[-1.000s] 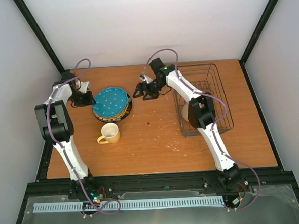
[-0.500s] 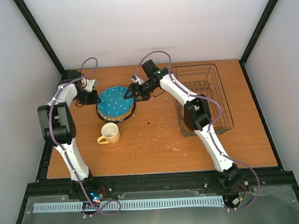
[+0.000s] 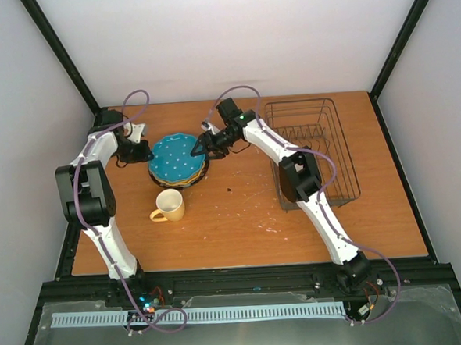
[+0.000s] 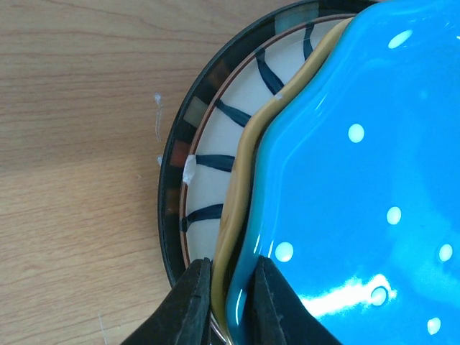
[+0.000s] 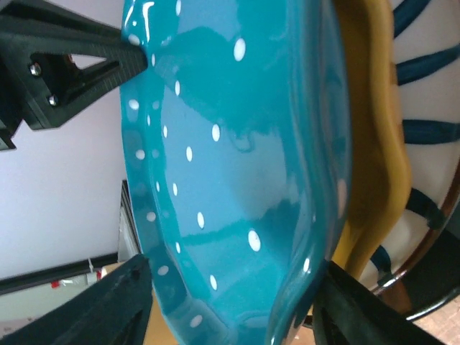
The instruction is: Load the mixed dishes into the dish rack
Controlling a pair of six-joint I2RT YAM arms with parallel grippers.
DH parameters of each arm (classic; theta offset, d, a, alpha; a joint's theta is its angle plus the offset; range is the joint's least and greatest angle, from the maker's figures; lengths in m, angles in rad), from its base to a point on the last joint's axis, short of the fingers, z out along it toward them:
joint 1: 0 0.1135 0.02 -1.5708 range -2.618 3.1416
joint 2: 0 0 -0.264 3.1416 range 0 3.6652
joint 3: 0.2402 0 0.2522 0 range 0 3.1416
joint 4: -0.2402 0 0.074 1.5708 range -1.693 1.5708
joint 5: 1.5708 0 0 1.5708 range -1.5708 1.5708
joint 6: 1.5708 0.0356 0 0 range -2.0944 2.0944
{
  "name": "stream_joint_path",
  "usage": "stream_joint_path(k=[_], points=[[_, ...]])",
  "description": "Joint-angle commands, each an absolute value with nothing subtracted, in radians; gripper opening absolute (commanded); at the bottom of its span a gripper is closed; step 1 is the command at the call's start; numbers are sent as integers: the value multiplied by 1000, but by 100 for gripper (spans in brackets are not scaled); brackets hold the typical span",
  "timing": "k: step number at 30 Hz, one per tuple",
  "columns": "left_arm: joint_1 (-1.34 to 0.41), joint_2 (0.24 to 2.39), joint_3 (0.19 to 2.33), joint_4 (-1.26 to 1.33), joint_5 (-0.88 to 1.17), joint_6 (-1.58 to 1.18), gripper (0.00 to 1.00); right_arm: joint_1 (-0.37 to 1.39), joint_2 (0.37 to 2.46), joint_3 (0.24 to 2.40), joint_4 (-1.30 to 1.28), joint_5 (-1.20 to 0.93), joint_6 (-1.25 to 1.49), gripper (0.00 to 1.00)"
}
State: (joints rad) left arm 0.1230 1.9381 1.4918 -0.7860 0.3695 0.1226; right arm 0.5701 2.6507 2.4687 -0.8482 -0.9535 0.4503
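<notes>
Nearest to me, the small yellow mug stands upright on the wooden table with its handle to the left. It is close in front of the teal plate but apart from it. This plate lies on top of two others and covers most of them. Of the orange-yellow plate only a wavy rim shows, and of the striped-rim plate only a crescent. The left arm bends at a raised elbow and turns its wrist to the left side of the plates. The left gripper has its fingers almost together on the orange-yellow rim, with the teal edge also in the gap. The right arm stretches leftward from its elbow. The right gripper is at the right rim, its fingers spread to either side of the teal edge; I cannot tell whether they touch it. Farther right lies the dish rack, its near left part hidden behind the right arm.
</notes>
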Motion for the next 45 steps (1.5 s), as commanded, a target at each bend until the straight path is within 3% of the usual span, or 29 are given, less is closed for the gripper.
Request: stream_joint_path(k=[1,11,14,15,21,32,35,45], points=[[106,1875,1506,-767,470,137,1,602,2669,2500,-780,-1023,472,56],[105,1881,1517,-767,465,134,1,600,2666,2501,-766,-1035,475,33],[106,1882,1520,-767,460,136,1,597,2666,2499,-766,-1034,475,7],[106,1883,1520,-766,460,135,1,597,2665,2501,-766,-1033,474,3],[105,1885,1528,-771,444,131,8,596,2643,2499,-758,-1025,456,3],[106,1891,1550,-779,397,121,68,557,2550,2453,-562,-1046,589,3],[106,1893,1560,-782,382,118,96,548,2537,2456,-541,-1045,612,3],[106,1911,1631,-787,453,88,99,517,2492,2458,-482,-1058,667,3]])
